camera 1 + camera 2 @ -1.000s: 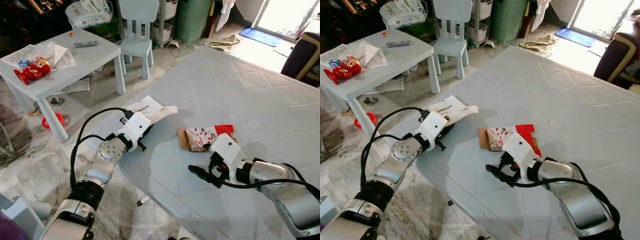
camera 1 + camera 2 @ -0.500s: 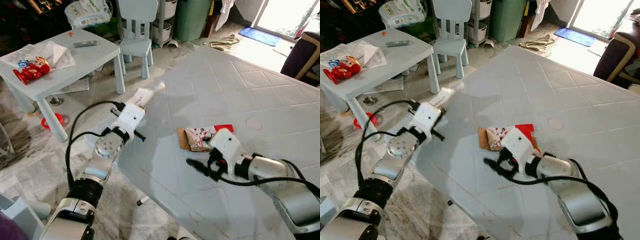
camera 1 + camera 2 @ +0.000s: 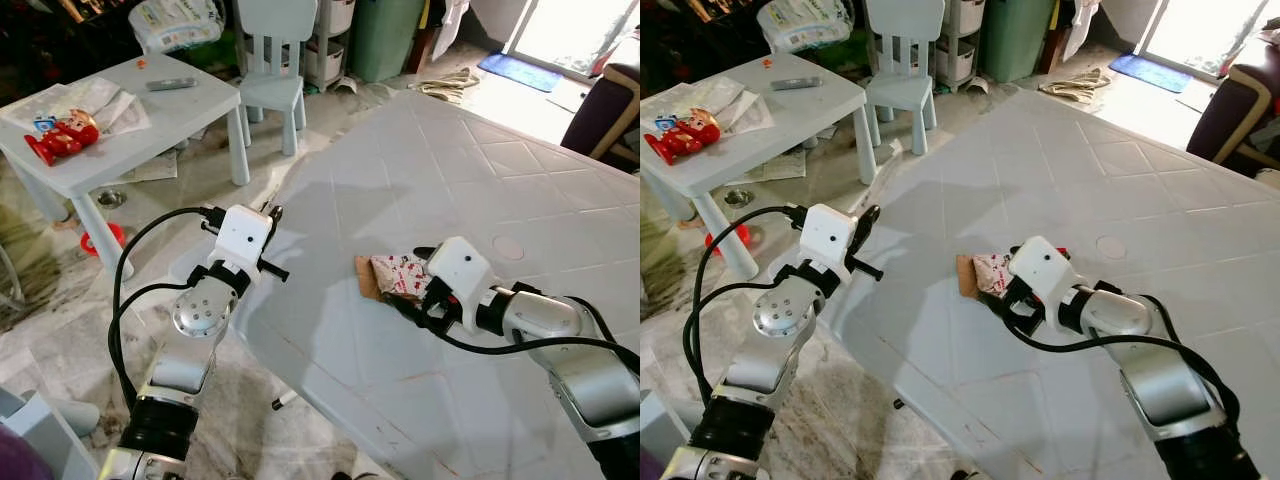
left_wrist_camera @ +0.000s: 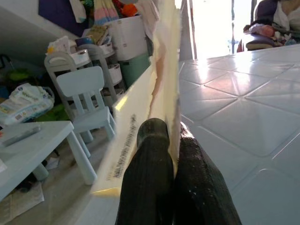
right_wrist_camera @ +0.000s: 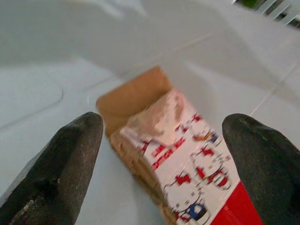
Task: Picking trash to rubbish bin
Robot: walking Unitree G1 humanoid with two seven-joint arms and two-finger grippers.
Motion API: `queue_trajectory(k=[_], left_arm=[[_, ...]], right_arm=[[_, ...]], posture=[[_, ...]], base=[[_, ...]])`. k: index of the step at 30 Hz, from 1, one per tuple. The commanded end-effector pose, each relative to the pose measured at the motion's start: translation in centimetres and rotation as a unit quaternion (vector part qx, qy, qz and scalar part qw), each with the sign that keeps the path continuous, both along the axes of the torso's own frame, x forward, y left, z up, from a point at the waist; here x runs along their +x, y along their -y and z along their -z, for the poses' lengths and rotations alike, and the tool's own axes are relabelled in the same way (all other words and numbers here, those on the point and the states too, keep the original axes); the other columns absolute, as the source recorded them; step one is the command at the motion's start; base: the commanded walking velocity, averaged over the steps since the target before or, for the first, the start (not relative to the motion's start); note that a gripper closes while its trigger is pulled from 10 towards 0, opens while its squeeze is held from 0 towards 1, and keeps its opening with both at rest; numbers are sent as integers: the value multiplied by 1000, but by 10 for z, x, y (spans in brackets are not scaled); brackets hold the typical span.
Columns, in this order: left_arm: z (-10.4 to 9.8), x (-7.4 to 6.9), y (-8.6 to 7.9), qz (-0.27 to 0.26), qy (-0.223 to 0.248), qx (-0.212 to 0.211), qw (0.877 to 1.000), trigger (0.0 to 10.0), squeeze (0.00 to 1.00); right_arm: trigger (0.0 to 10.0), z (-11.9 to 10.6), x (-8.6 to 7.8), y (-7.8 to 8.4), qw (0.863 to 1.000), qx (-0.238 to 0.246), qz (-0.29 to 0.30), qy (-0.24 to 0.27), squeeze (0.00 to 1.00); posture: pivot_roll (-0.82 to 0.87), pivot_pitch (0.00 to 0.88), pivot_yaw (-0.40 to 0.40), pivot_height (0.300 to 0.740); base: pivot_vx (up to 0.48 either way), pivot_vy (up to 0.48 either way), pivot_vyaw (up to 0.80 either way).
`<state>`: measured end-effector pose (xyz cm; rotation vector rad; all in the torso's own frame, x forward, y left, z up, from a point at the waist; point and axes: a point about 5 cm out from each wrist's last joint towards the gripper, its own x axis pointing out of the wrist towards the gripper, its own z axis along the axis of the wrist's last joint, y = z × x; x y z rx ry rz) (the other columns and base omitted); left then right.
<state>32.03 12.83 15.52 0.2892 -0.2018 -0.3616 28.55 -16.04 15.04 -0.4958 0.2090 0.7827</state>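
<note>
At the big pale-blue tiled plastic worktop's (image 3: 520, 170) edge, the left gripper (image 4: 161, 136) pinches a thin white printed paper (image 4: 140, 108), while the right gripper's (image 5: 164, 140) jaws spread wide around a crumpled red-and-white cardboard packet (image 5: 187, 159).

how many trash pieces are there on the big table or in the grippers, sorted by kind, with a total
Paper sheet, pinched in the left gripper off the table edge: 1
Printed red and white carton, lying on the big table between the fingers of the open right gripper: 1
Total: 2
</note>
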Motion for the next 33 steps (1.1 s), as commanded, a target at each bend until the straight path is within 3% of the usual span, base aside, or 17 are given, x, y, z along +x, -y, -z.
queue_trajectory(k=[1,14,22,27,28,29,33], left_arm=[[0,-3,2,6,-8,-4,1000,0,0],[-11,-4,11,18,-10,-14,1000,0,0],[-11,-8,14,23,-15,-17,999,0,0],[-10,-13,17,35,-22,-16,999,0,0],[-8,-17,18,39,-28,-14,999,0,0],[-6,-19,18,40,-32,-14,999,0,0],[-4,-21,18,39,-37,-15,998,0,0]], right_arm=[[10000,5,1,3,1000,-11,2,-6,0],[10000,25,24,1,995,21,95,-11,0],[10000,42,35,9,984,-11,177,2,0],[10000,55,32,26,977,-49,208,-18,0],[1765,62,30,32,975,-56,212,-32,0],[0,66,28,34,974,-57,216,-41,0],[0,77,24,38,969,-45,231,-76,0]], posture=[[-38,126,-112,740],[-32,129,-108,740],[-24,133,-110,740],[-24,134,-108,740],[-22,134,-108,740],[-22,134,-108,740],[-18,135,-110,740]], base=[[0,0,0],[0,0,0],[0,0,0],[0,0,0],[0,0,0],[0,0,0],[0,0,0]])
